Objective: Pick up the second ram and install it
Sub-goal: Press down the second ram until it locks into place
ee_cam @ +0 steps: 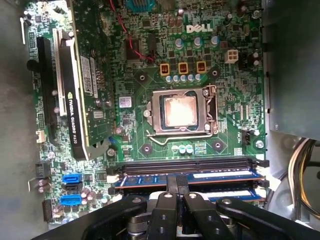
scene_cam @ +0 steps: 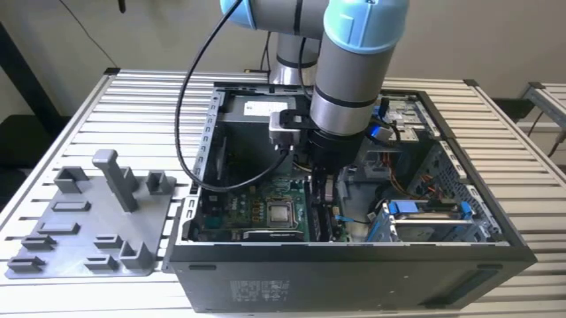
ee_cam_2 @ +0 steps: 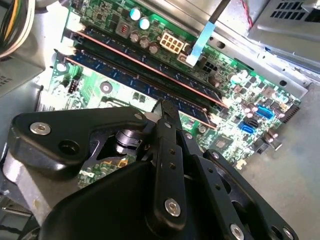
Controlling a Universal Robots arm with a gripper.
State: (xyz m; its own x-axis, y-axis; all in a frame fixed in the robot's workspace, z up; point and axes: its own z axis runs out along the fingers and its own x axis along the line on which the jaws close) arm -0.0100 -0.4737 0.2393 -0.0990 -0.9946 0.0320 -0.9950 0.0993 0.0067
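Note:
The second ram (ee_cam: pixel 220 176) (ee_cam_2: pixel 120 80) stands on edge in a motherboard slot, a dark blue strip beside another stick (ee_cam: pixel 225 194) in the neighbouring slot. My gripper (ee_cam: pixel 178 181) (ee_cam_2: pixel 165 107) is down inside the open computer case (scene_cam: pixel 354 278) and is shut. Its fingertips rest together on the ram's top edge near the middle of its length. They close along the stick's length, not across it, so nothing is clamped between them. In the exterior view the gripper (scene_cam: pixel 322 197) hangs just to that view's right of the processor socket (scene_cam: pixel 281 213).
A grey fixture tray (scene_cam: pixel 89 218) with upright posts lies on the slatted table at the exterior view's left. Inside the case are the processor socket (ee_cam: pixel 180 111), an upright graphics card (ee_cam: pixel 80 100), a cable bundle (ee_cam: pixel 300 175) and a drive cage (scene_cam: pixel 425 218).

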